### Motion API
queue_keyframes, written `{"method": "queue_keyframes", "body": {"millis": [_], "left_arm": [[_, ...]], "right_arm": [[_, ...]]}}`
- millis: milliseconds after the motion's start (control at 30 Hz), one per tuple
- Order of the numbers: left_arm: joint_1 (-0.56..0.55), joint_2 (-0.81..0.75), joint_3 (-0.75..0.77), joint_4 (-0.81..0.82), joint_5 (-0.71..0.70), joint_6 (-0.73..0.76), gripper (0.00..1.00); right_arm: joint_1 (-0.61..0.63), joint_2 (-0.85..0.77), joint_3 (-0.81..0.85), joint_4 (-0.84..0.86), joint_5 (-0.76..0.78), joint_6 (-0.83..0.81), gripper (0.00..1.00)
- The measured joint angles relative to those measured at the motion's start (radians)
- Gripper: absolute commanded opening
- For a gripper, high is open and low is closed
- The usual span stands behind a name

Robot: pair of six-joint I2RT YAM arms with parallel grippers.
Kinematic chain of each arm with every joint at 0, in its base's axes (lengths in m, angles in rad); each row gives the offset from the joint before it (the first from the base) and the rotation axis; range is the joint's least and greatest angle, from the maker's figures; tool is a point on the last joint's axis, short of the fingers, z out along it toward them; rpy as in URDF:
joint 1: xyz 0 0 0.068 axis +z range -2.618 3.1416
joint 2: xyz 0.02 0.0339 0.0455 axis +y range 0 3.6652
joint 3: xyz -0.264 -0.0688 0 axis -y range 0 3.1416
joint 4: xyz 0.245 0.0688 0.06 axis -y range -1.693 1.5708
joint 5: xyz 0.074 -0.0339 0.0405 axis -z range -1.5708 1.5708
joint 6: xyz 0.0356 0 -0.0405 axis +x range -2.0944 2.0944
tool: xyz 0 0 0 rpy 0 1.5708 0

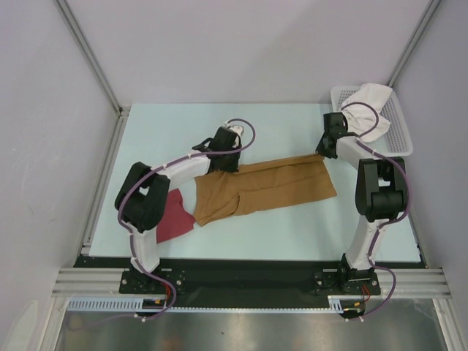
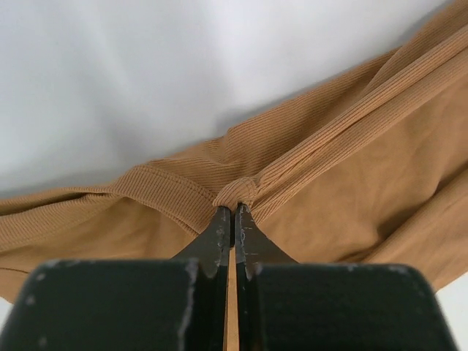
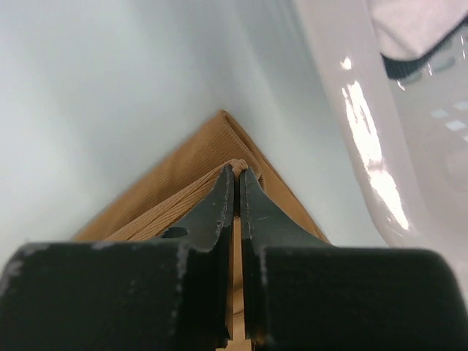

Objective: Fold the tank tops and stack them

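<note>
Clamped shut on tan top (image 1: pixel 278 183) w/ L gripper (image 2: pixel 232 213) at ribbed edge, R gripper (image 3: pixel 235 172) at corner. Stretched lengthwise L–R betw. them.

right hand (image 3: pixel 235 170): pinching corner of tan top (image 3: pixel 191 175); table (image 3: pixel 102 95) beneath; white basket (image 3: pixel 351 110) at right

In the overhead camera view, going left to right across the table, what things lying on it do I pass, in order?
dark red tank top → tan-brown tank top → white mesh basket
</note>
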Motion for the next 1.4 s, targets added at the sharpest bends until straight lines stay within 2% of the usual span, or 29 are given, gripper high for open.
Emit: {"method": "queue_keyframes", "body": {"millis": [400, 1233, 1300, 1333, 1367, 1400], "left_arm": [[-0.054, -0.099, -0.156, 0.068, -0.029, -0.04, 0.0], [-0.131, -0.172, -0.339, 0.155, -0.067, -0.118, 0.01], [-0.132, -0.176, -0.345, 0.159, -0.074, -0.124, 0.01], [-0.132, -0.178, -0.348, 0.159, -0.075, -0.127, 0.02], [-0.132, -0.181, -0.351, 0.161, -0.076, -0.127, 0.06], [-0.132, -0.185, -0.354, 0.162, -0.078, -0.128, 0.11]], "right_arm": [[-0.031, -0.106, -0.154, 0.024, 0.013, 0.047, 0.02], [-0.045, -0.14, -0.259, 0.069, -0.008, 0.092, 0.06], [-0.048, -0.149, -0.281, 0.077, -0.007, 0.105, 0.13], [-0.05, -0.156, -0.295, 0.084, -0.006, 0.109, 0.22], [-0.051, -0.165, -0.312, 0.091, -0.006, 0.119, 0.33], [-0.053, -0.174, -0.327, 0.098, -0.005, 0.128, 0.34]]}}
